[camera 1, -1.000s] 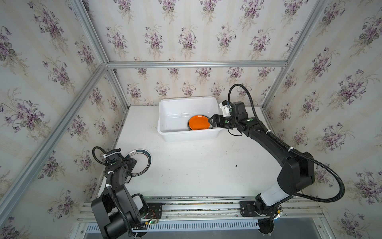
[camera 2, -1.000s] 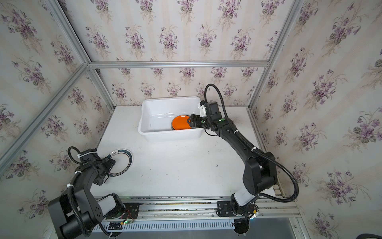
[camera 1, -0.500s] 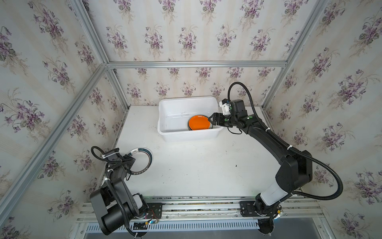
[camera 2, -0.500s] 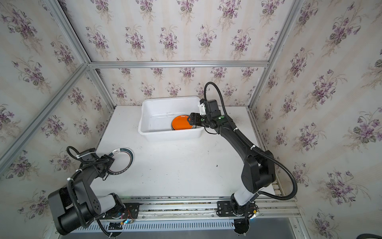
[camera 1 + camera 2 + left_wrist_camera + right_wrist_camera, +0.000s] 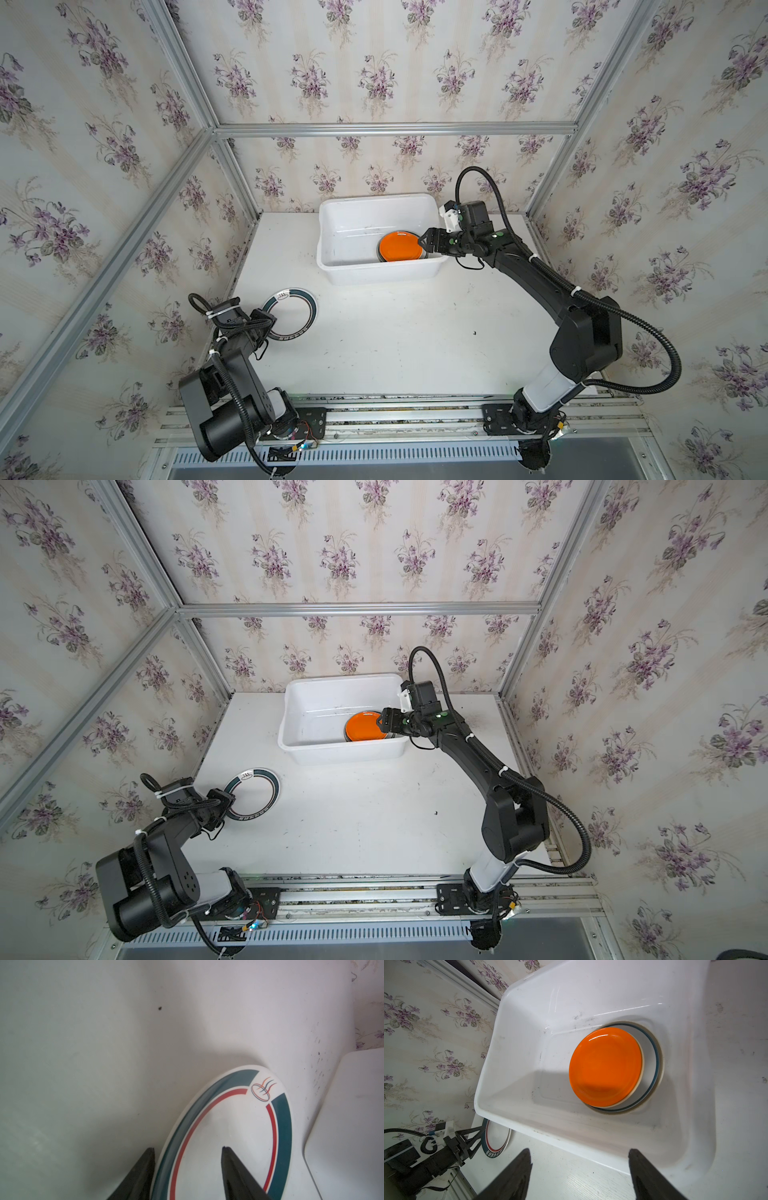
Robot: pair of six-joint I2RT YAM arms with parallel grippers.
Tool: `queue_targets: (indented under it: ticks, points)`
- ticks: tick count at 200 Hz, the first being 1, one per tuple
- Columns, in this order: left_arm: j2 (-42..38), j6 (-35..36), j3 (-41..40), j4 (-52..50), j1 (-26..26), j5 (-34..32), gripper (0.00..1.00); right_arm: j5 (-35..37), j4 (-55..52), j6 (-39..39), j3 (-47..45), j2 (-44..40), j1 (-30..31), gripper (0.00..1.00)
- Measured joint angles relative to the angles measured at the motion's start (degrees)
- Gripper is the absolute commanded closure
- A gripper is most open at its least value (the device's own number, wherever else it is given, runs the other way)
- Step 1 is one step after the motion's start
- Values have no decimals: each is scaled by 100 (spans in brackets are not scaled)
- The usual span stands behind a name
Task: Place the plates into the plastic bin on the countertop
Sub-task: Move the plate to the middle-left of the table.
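although the round white plate with a dark teal rim band and thin red inner ring (image 5: pixel 228 1130) has no long axis, its printed marks give it a heading: a small logo, an oval with three wavy lines rising from it, sits on the arc turned toward the bin, and white lettering too small to read sits on the opposite arc in a top view (image 5: pixel 291 314). it lies face up near the left edge of the scuffed white countertop (image 5: pixel 395 340). the left gripper (image 5: pixel 188 1148) straddles its rim, one finger outside, one over the face, jaws still apart. the glossy orange round plate (image 5: pixel 605 1066) tops a stack in the right end of the large white plastic bin (image 5: pixel 374 274), whose long axis runs across the back. the right gripper (image 5: pixel 579 1150) hovers over the bin's right end, jaws wide apart and holding nothing.
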Motion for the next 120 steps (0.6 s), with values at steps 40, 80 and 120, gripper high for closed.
queue_targets:
  ticks: [40,80,120]
  points:
    - [186,24,26,90,-61,321,63,-2,-2,-4,0,96,0,26]
    - [205,68,37,-2,-166,400,68,-2,0,0,0,140,0,27]
    - [282,85,94,-90,-216,420,78,-2,24,11,-2,166,0,27]
